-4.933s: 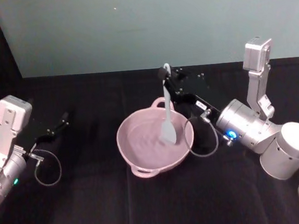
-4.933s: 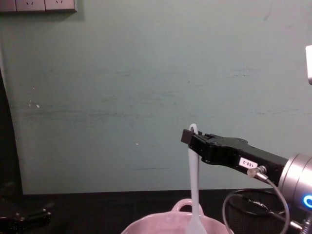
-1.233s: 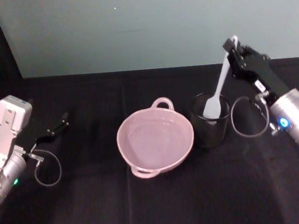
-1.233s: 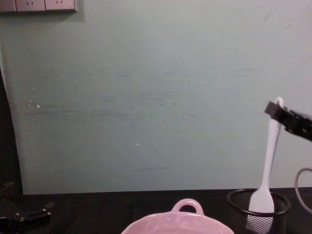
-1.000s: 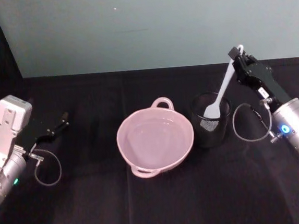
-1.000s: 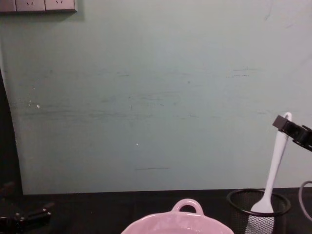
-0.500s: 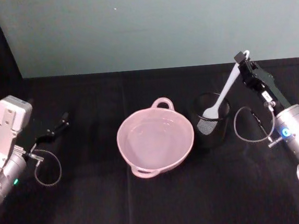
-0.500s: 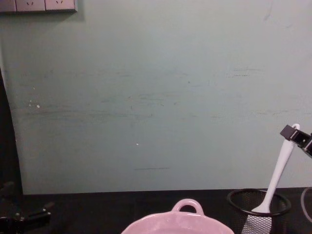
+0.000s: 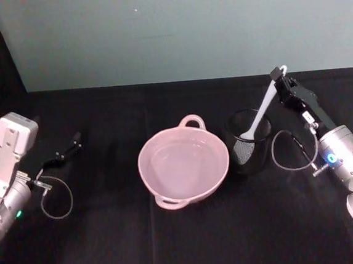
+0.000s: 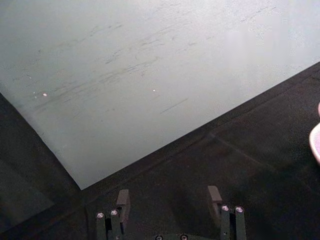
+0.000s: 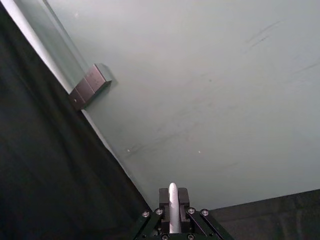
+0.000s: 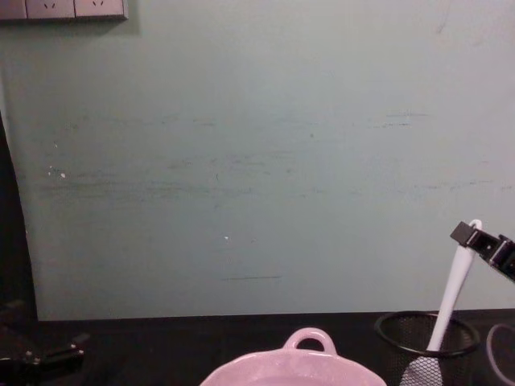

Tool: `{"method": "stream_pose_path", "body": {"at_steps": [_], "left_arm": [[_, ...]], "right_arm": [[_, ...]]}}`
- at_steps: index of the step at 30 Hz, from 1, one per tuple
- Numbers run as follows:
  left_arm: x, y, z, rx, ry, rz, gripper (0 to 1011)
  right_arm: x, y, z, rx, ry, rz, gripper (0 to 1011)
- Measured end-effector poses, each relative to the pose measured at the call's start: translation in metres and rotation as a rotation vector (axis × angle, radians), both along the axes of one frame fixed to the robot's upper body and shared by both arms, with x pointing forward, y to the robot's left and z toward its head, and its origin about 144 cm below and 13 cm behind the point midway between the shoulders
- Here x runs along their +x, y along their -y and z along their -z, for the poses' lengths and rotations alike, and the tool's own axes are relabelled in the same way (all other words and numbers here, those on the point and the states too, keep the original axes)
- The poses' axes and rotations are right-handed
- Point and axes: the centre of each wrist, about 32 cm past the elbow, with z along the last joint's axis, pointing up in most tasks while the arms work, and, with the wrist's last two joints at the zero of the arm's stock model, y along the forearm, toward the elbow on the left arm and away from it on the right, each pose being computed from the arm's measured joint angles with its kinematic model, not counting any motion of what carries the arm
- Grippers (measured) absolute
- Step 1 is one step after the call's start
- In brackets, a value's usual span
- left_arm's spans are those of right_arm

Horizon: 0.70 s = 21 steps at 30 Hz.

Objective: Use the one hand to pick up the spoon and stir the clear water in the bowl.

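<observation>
Now the right end effector [image 9: 279,81] is clamped on the spoon [image 9: 258,115], whose paddle sits in the mesh cup [image 9: 247,147] at the bowl's [image 9: 184,166] three o'clock. Released while tilted, it might tip the cup. The left end effector [image 9: 60,156] hovers apart above the tabletop [image 9: 111,236].

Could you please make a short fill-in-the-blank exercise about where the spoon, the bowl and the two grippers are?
1. The right gripper holds the spoon by its ____ end.
2. The spoon's paddle sits inside the black ____ cup.
3. The pink bowl stands on the cup's ____ side.
4. The left gripper holds ____, its fingers apart.

Missing words: handle; mesh; left; nothing
</observation>
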Motion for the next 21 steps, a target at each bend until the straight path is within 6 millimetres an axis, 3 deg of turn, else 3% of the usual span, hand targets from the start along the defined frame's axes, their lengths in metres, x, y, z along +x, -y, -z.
{"method": "stream_pose_path", "body": {"at_steps": [12, 21], "left_arm": [[0.0, 0.0, 0.0, 0.0, 0.0, 0.0, 1011], [0.0, 0.0, 0.0, 0.0, 0.0, 0.0, 1011]], "right_arm": [[0.0005, -0.0017, 0.0052, -0.015, -0.012, 0.0, 138], [-0.0044, 0.0026, 0.006, -0.011, -0.016, 0.041, 424]]}}
